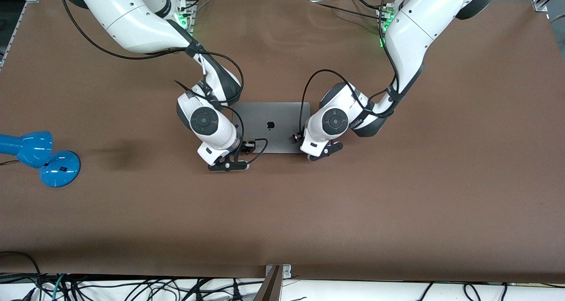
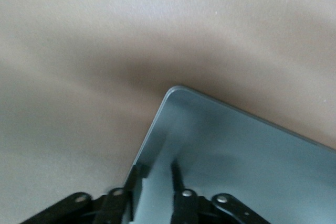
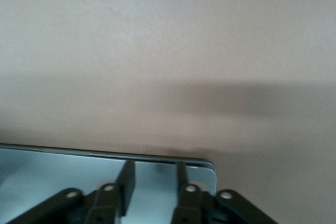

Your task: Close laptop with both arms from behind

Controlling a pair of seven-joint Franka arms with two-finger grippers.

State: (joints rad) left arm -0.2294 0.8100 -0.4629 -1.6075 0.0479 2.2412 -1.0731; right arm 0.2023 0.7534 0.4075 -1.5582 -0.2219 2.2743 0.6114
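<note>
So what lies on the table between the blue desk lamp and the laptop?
Nothing: in the front view the stretch of brown table between the blue desk lamp and the closed laptop is bare, apart from a faint shadow beside the lamp.

Right gripper over the corner of the closed laptop

The right gripper [image 3: 152,179] hangs just above the grey lid of the laptop [image 3: 47,174], close to one of the lid's rounded corners. Its two black fingers [image 3: 127,179] stand a little apart, with a strip of grey lid showing in the gap, and nothing is held between them. The tips of the fingers reach up to the thin dark edge of the lid. Black arms with small silver screws spread out from the base of the fingers. The lid is smooth and shiny. Past the edge lies the brown table [image 3: 168,40], with a soft dark shadow across it near the laptop.
</note>
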